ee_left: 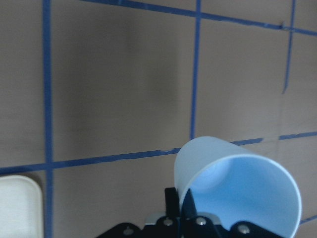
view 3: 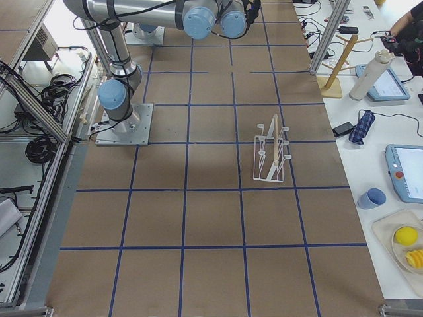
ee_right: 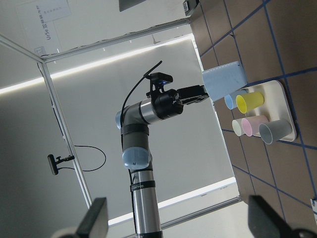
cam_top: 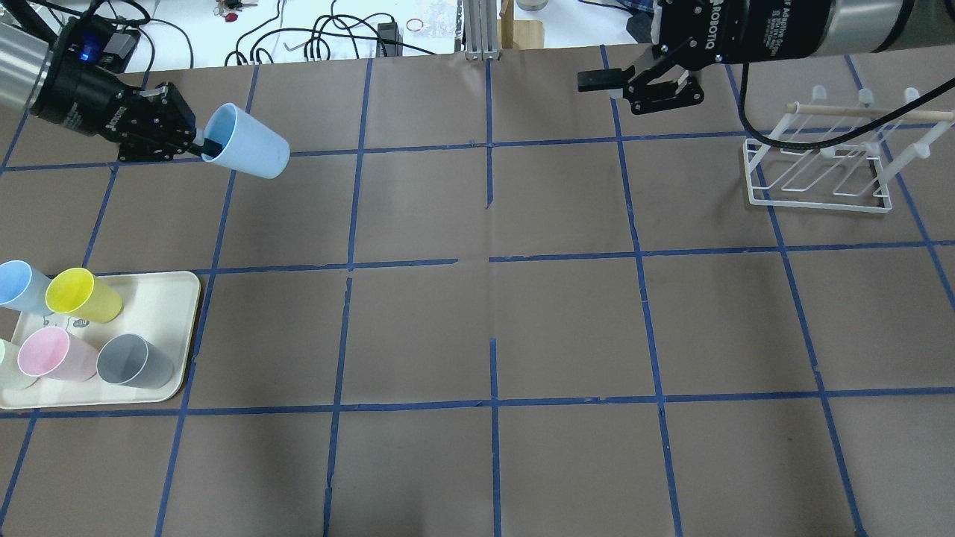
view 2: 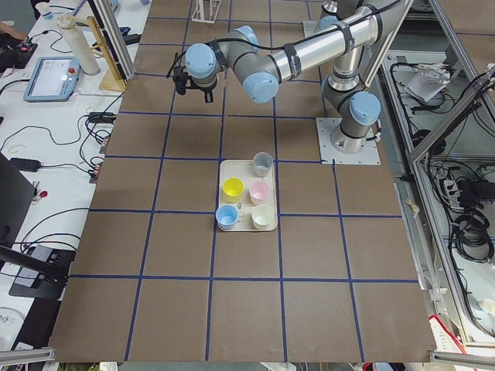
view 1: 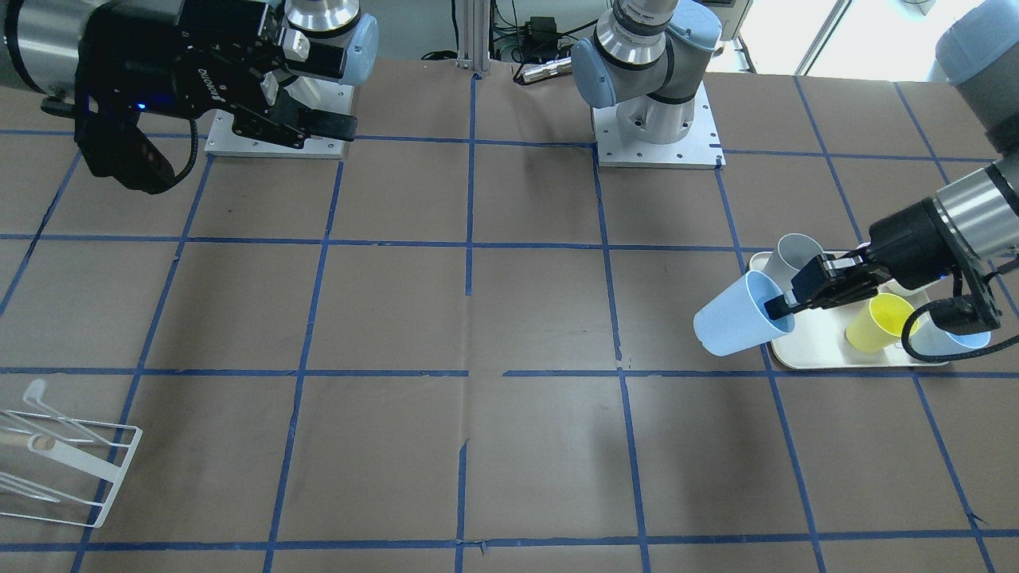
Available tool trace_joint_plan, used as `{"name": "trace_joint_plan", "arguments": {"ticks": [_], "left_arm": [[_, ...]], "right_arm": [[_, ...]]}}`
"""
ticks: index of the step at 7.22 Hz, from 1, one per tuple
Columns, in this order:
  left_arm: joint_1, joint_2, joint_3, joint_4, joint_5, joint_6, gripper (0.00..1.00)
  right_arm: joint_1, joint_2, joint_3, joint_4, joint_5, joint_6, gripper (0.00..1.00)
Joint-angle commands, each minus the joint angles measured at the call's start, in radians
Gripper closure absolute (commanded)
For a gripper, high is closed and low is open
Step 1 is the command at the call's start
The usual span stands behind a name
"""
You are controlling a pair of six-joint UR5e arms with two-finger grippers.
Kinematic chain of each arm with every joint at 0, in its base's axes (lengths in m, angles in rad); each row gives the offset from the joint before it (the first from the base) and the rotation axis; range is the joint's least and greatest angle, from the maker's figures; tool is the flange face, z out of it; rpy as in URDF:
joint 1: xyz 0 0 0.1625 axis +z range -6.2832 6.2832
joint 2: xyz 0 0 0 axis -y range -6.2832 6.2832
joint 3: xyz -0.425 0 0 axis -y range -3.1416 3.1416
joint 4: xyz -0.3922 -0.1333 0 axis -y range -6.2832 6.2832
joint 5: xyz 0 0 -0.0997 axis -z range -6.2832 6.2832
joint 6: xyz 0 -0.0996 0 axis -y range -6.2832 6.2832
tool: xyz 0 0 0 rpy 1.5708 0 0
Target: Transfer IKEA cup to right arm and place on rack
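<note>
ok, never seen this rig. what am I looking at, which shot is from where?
A left arm and a right arm, bolted to a brown table with a blue tape grid. Six cameras, one moment: one facing the robot, one over its shoulders, one at each table end, one on each wrist. The left gripper holds the pale blue IKEA cup by its rim, in the air, tipped sideways. The right gripper is open and empty. The white wire rack stands on the right arm's side. A cream tray carries a yellow cup, a pink cup, a grey cup, a blue cup and a whitish cup.
</note>
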Motion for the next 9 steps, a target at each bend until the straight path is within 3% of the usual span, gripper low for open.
{"name": "trace_joint_plan", "arguments": {"ticks": [1,2,4,6,9], "left_arm": [[-0.086,0.053,-0.004,-0.078,-0.253,-0.261,1.00],[-0.144,0.075,-0.006,-0.077,-0.310,-0.387,1.00],[-0.214,0.107,-0.039,-0.078,-0.553,-0.566,1.00],[-0.218,0.139,-0.151,-0.075,-0.733,-0.555,1.00],[-0.292,0.162,-0.225,-0.063,-0.894,-0.551,1.00]], "right_arm": [[0.014,0.001,0.000,-0.001,0.026,0.006,0.00],[0.016,0.004,0.000,-0.007,0.024,0.006,0.00],[0.016,0.012,0.000,-0.007,0.026,0.005,0.00],[0.016,0.014,0.003,0.004,0.027,0.008,0.00],[0.014,0.033,0.003,-0.004,0.027,0.006,0.00]]}}
